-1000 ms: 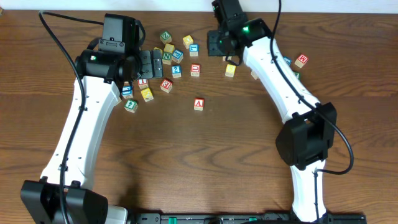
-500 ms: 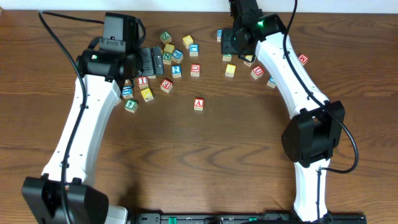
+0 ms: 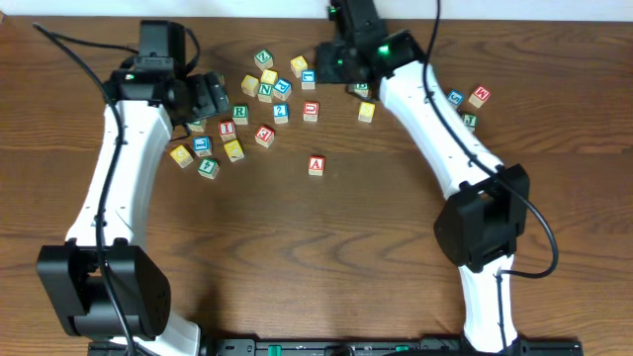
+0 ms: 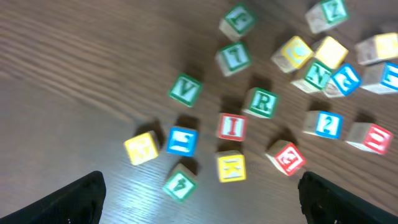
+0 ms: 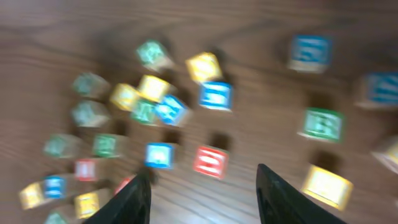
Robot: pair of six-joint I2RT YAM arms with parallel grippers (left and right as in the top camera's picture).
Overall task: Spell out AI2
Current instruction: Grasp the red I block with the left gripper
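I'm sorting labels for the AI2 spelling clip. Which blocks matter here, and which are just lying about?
For the job:
A block
I block
2 block

Lying about, among others:
R block
K block
V block

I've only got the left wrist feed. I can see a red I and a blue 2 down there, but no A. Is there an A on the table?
Observer: Yes. A red A block sits alone, apart from the cluster, lower in the overhead view.
Operator: Where's the right gripper?
Observer: The right gripper hangs over the cluster's far side, by a blue block.
Operator: Is it carrying anything?
Observer: No. In its wrist view the fingers are spread with nothing between them, though that picture is blurred.
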